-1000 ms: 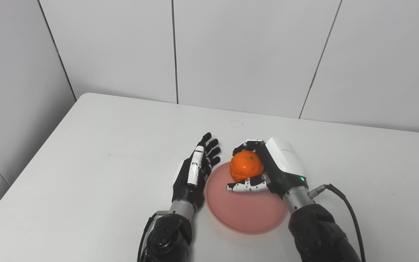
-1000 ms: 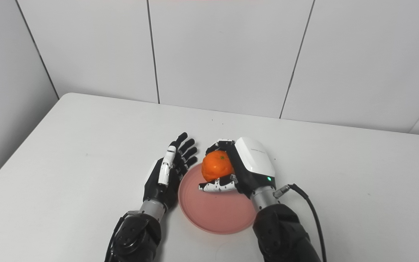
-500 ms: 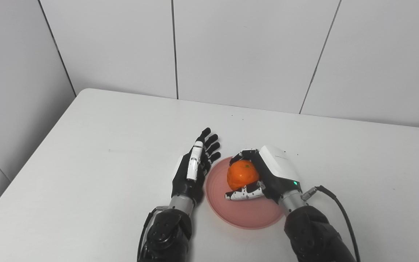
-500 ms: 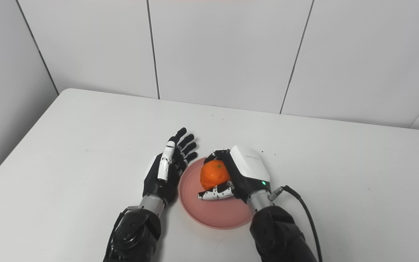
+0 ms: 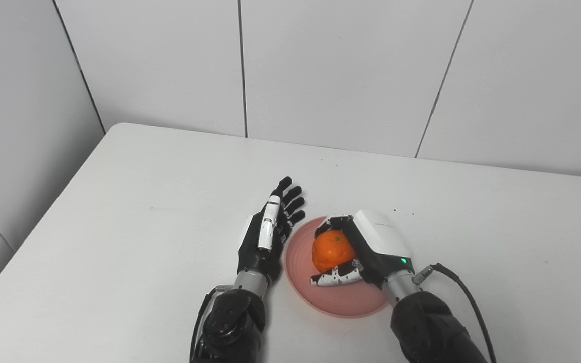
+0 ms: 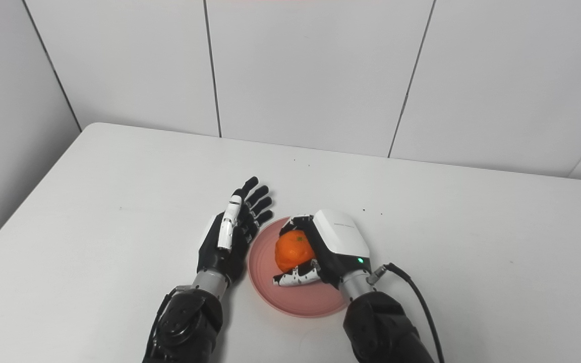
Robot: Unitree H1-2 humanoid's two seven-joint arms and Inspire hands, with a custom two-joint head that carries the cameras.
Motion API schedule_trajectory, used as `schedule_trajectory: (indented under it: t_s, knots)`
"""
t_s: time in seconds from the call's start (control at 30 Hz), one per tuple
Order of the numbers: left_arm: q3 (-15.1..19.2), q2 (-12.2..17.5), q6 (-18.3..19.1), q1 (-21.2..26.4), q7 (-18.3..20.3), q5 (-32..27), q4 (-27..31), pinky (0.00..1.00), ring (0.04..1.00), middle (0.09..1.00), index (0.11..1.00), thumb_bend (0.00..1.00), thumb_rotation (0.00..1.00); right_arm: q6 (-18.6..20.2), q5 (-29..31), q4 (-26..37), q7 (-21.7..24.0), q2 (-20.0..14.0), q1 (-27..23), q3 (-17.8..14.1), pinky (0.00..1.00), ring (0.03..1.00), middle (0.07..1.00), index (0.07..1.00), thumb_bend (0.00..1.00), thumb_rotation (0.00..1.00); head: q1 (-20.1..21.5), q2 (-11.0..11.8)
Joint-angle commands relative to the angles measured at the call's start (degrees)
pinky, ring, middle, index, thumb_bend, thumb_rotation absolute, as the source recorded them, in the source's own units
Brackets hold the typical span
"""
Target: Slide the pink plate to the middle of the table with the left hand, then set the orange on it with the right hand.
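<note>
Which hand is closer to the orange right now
Right. The right hand is closed around the orange over the pink plate; the left hand lies open beside the plate's left rim.

The left robot hand (image 5: 265,237) is black, with slim black fingers and one white segmented strip along its upper edge, joined by a silver wrist collar to a glossy black forearm. The right robot hand (image 5: 366,247) has a smooth white back plate with a small green light, a white thumb speckled black, and a black cable (image 5: 464,295) plugged in at its silver wrist.
</note>
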State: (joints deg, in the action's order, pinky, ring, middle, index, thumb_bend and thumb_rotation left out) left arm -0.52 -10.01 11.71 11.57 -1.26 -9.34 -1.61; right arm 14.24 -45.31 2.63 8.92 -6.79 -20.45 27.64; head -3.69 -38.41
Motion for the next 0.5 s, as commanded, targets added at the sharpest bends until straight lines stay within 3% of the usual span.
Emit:
schedule_trajectory:
  t_s: [0.0,0.17,0.2,0.23,0.27,0.33,0.37,0.4,0.47]
  knots:
    - [0.4,-0.7,1.4,-1.2,-1.4,0.6,-0.3,0.89,0.896,0.902,0.903,0.37,1.0,-2.3,-1.1,1.0,-1.1,-0.2,-0.9,0.2,0.21,0.301,0.468,0.491,0.53,0.0,0.0,0.1]
    - [0.3,-0.6,1.9,-1.2,-1.3,0.6,-0.1,0.88,0.891,0.899,0.902,0.37,1.0,-1.7,-2.0,2.8,0.6,-0.9,-0.7,0.7,0.3,0.404,0.447,0.524,0.53,0.01,0.2,0.1]
    - [0.3,-0.5,1.8,-1.2,-1.2,0.7,-0.2,0.88,0.891,0.899,0.901,0.37,1.0,-1.5,-2.2,3.3,1.0,-1.0,-0.7,0.9,0.33,0.433,0.507,0.505,0.52,0.09,0.3,0.1]
    - [0.2,-0.5,1.7,-1.2,-1.1,0.7,-0.2,0.88,0.891,0.899,0.901,0.37,1.0,-1.4,-2.3,3.6,1.4,-1.1,-0.6,0.9,0.31,0.414,0.505,0.585,0.71,0.17,0.3,0.1]
    - [0.3,-0.5,1.8,-1.3,-1.1,0.6,-0.1,0.88,0.892,0.899,0.901,0.37,1.0,-1.2,-2.5,4.2,1.9,-1.2,-0.5,1.0,0.3,0.412,0.518,0.637,0.79,0.21,0.2,0.1]
    - [0.3,-0.5,1.9,-1.3,-1.1,0.6,-0.1,0.88,0.892,0.899,0.901,0.37,1.0,-0.8,-2.7,5.2,2.8,-1.3,-0.3,0.9,0.33,0.446,0.561,0.687,0.86,0.24,0.3,0.1]
    - [0.2,-0.4,2.0,-1.3,-1.1,0.6,-0.1,0.88,0.891,0.897,0.9,0.37,1.0,-0.7,-2.7,5.6,3.2,-1.3,-0.2,0.8,0.4,0.535,0.641,0.721,0.89,0.26,0.3,0.1]
    - [0.2,-0.5,2.1,-1.2,-1.3,0.8,0.0,0.88,0.891,0.897,0.9,0.37,1.0,-0.5,-2.7,6.2,4.0,-1.5,-0.2,0.7,0.4,0.541,0.646,0.723,0.89,0.26,0.3,0.1]
    - [0.2,-0.5,2.3,-1.2,-1.5,1.0,0.1,0.87,0.884,0.891,0.891,0.37,1.0,-0.3,-2.7,7.0,5.4,-1.7,-0.1,0.6,0.5,0.643,0.731,0.765,0.91,0.29,0.3,0.1]
